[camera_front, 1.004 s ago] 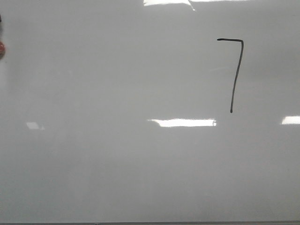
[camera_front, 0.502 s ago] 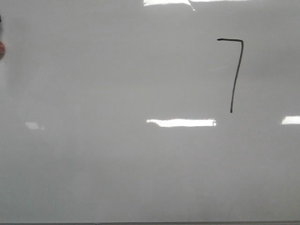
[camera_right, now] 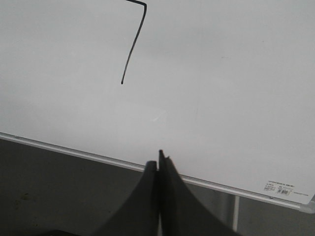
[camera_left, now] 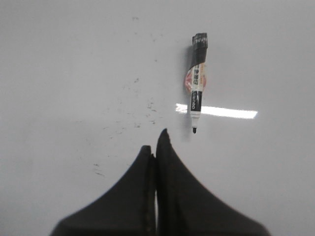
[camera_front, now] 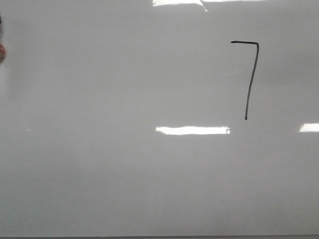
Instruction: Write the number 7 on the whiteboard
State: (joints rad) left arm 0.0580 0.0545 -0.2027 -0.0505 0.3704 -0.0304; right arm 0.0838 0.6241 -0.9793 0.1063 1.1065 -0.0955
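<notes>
The whiteboard fills the front view. A black number 7 is drawn at its upper right; it also shows in the right wrist view. A marker lies uncapped on the board in the left wrist view, tip toward my left gripper, which is shut, empty and a short way from it. My right gripper is shut and empty over the board's framed edge. Neither gripper shows in the front view.
A small red and dark object peeks in at the front view's left edge. Faint dark smudges mark the board near the marker. A dark grey surface lies beyond the board's edge, and a small label sits at its corner.
A small light reflection at the lower left of the board has faded away. The 7 and the rest of the board look the same.
</notes>
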